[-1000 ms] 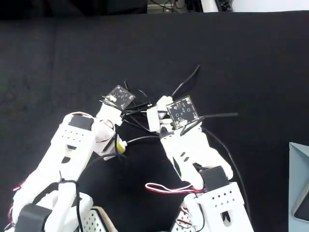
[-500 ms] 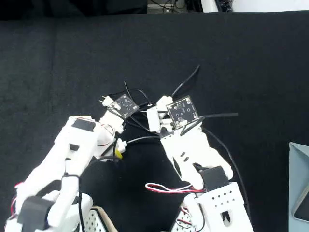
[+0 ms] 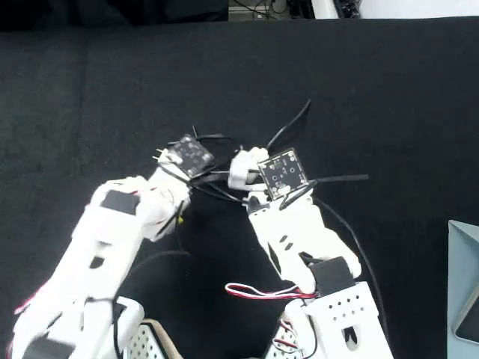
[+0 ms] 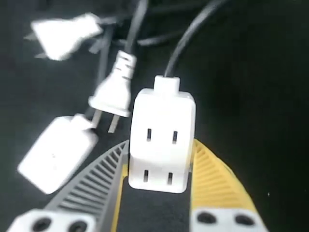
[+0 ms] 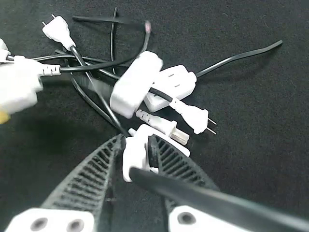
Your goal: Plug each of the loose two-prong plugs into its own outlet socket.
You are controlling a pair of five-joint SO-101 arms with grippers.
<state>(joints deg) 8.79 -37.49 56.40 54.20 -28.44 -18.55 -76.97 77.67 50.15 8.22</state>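
Observation:
My left gripper is shut on a white outlet socket block; its slots face the camera and its black cord leads away. Just beyond it lie a loose two-prong plug and a second white block. My right gripper is shut on a white cord end; I cannot tell whether it is a plug or a socket. Past it lie a long white outlet block, a socket and two loose plugs. In the high view both grippers meet at the cord tangle.
Black cords spread over the black table around the tangle. Another plug lies at its far side. A grey-blue box stands at the table's right edge. Open table lies beyond and to both sides.
The left arm has swung and shifted slightly away from the base with its socket block. A white block between the grippers has moved a little farther away. The right arm has kept still.

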